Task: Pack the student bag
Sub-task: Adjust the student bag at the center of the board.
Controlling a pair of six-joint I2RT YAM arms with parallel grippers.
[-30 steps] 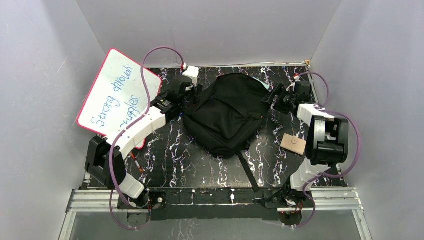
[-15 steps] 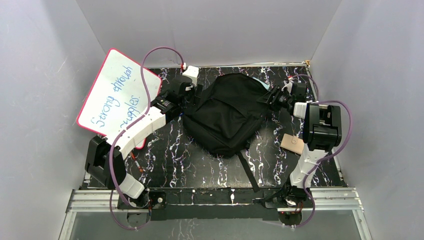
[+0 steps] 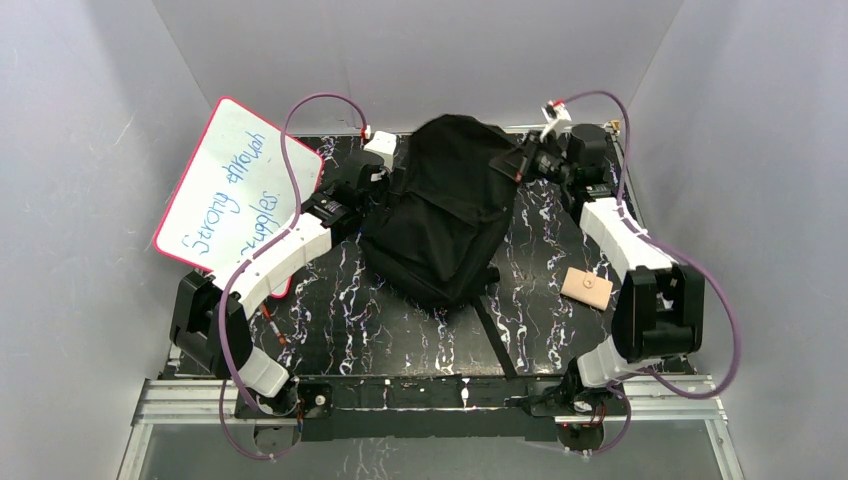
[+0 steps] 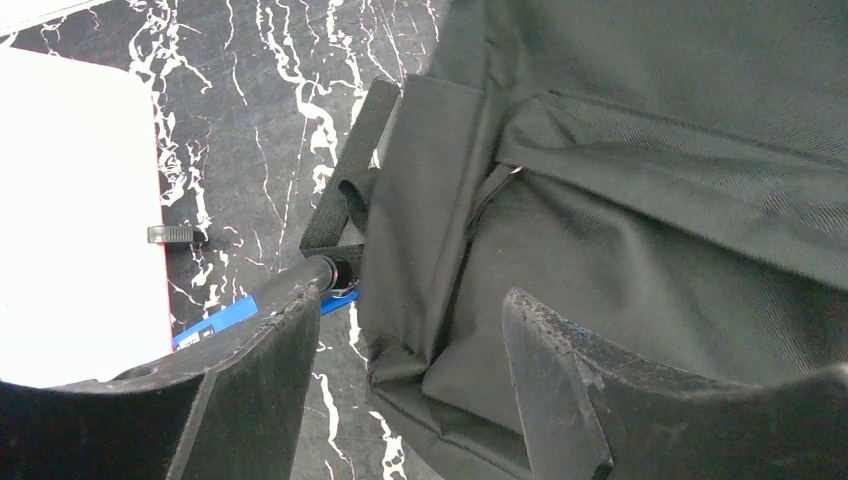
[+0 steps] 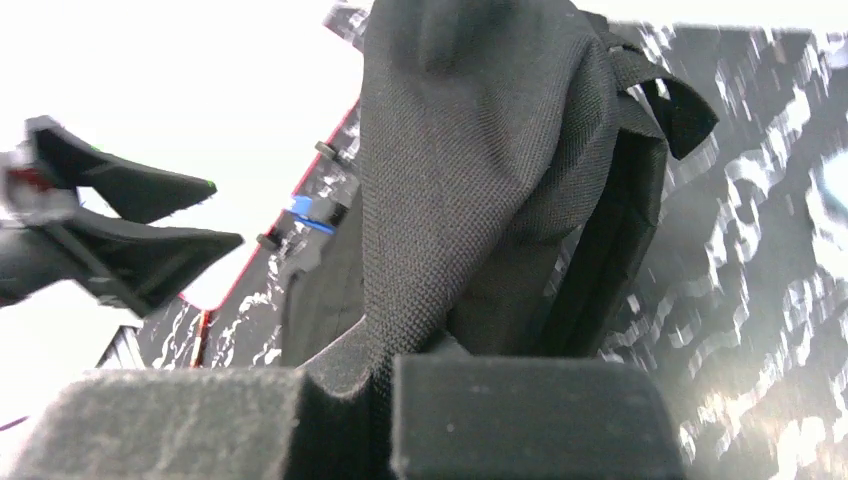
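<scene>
The student bag [image 3: 440, 220], a large black backpack, lies on the marbled table with its far end pulled up off the surface. At the bag's far right edge my right gripper [image 3: 520, 165] is shut on a fold of its fabric; the right wrist view shows the cloth [image 5: 480, 150] pinched between the pads [image 5: 385, 375]. My left gripper [image 3: 385, 190] stands open at the bag's left side. In the left wrist view its fingers [image 4: 408, 300] straddle the bag's lower corner [image 4: 650, 200] without gripping it.
A whiteboard [image 3: 235, 190] with blue writing leans at the left, under the left arm. A blue marker [image 4: 225, 318] lies beside the bag's side strap [image 4: 345, 180]. A tan flat piece [image 3: 587, 288] rests at the right. One black strap [image 3: 497, 340] trails toward the near edge.
My right gripper went from open to shut on the bag's far right edge and rose toward the back, lifting that end. The left arm has not moved.
</scene>
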